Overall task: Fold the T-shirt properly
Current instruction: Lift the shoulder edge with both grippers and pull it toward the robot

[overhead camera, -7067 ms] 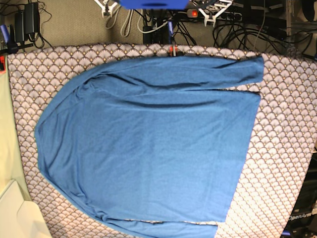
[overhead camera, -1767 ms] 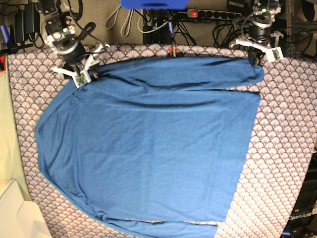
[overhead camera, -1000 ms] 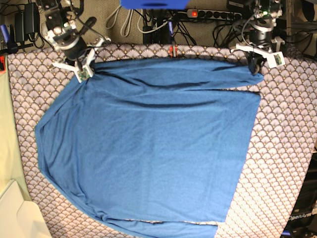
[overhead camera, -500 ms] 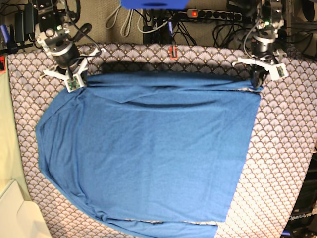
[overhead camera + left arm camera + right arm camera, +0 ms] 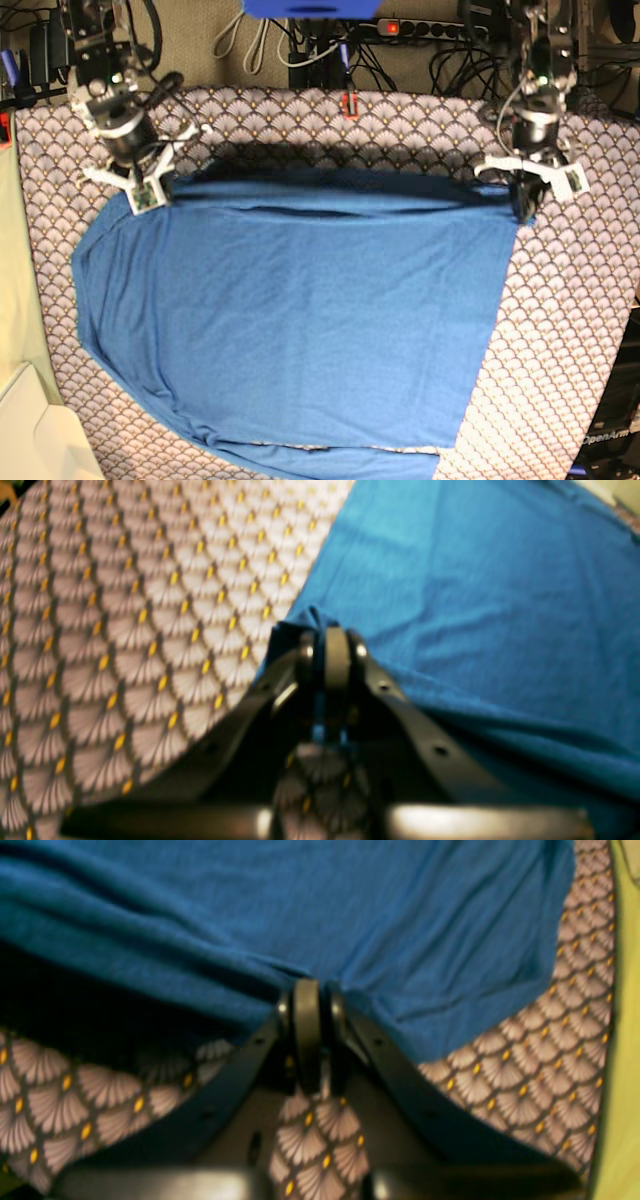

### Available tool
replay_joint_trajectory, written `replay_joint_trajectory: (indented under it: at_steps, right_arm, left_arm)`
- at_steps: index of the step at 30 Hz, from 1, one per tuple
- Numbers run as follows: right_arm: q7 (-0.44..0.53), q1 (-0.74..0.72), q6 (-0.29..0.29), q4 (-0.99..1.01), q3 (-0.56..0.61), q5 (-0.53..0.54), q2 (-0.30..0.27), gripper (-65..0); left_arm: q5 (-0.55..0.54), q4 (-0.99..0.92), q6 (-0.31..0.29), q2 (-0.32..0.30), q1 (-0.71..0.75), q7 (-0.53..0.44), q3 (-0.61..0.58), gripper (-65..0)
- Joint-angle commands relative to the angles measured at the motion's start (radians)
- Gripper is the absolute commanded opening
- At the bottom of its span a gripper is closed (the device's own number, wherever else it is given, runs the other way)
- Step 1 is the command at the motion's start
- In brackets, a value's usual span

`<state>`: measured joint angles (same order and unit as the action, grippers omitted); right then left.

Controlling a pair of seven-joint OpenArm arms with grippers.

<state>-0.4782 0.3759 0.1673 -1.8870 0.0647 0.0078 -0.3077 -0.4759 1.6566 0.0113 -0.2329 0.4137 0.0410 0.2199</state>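
Scallop-patterned tablecloth [image 5: 580,330] covers the bench, with cables on the floor beyond its far edge. The left gripper [image 5: 521,205] has its fingers [image 5: 336,652] pinched tight on the T-shirt [image 5: 290,320]'s far corner. The right gripper [image 5: 142,190] likewise clamps the T-shirt's far edge, fingers [image 5: 306,1010] closed. The T-shirt lies spread across the bench's middle, its far edge lifted.

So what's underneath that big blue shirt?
Under the T-shirt lies the scallop-patterned tablecloth, showing all around it. Where the right fingers lift its edge, shadowed cloth shows beneath. Anything else under the flat part is covered.
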Motion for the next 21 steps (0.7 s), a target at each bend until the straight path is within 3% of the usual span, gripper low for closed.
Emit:
replay_joint_trajectory:
  at_steps: [1, 11, 21]
  right_arm:
    - [0.022, -0.013, -0.004, -0.015, -0.004, 0.001, -0.009, -65.0]
    - [0.022, -0.096, -0.004, -0.006, 0.024, 0.001, -0.009, -65.0]
    - [0.023, -0.154, -0.004, 0.117, 0.056, 0.001, -0.009, -65.0]
  left_arm:
    - [0.001, 0.012, 0.0, -0.01, -0.008, -0.03, 0.006, -64.7]
    - [0.001, 0.015, -0.004, -0.004, -0.105, 0.175, 0.072, -64.7]
    - [0.001, 0.012, -0.001, -0.009, -0.147, 0.219, 0.085, -64.7]
